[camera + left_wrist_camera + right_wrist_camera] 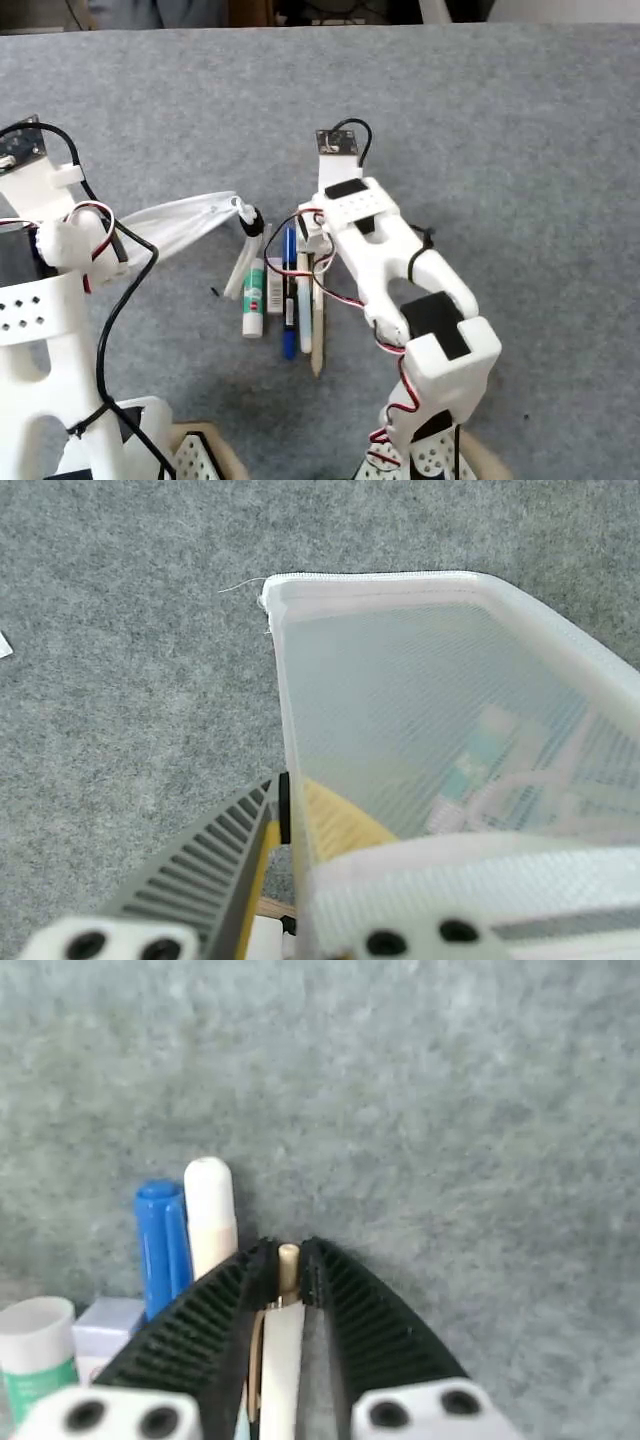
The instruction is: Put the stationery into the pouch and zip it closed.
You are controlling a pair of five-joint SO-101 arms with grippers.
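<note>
High view: the left pincer (118, 240) holds one end of the mesh pouch (185, 222) raised above the grey surface (500, 120). The pouch's other end, with its dark zip pull (252, 222), hangs just over the row of stationery. A glue stick (253, 300), a blue pen (288, 325), a white pen (304, 300) and a pencil (318, 345) lie there side by side, none of them in the pouch yet. The right pincer (316, 243) sits over the end of the row that lies away from the arms' bases.

Left wrist view: the left pincer (285, 825) is pinching the pouch's edge. The glue stick shows faintly through the mesh below. I cannot tell whether the mouth gapes open.

Right wrist view: the right pincer (287, 1252) is pressed together on the pencil (281, 1345) near its end, with the two pens just beside it.

The step in hand looks like taking up the pencil. Because the grip is near one end, the long free part will likely droop. A straight lift would avoid rolling the neighbouring pens, and the free tip should then lead into the mouth while the left arm holds the pouch steady.
</note>
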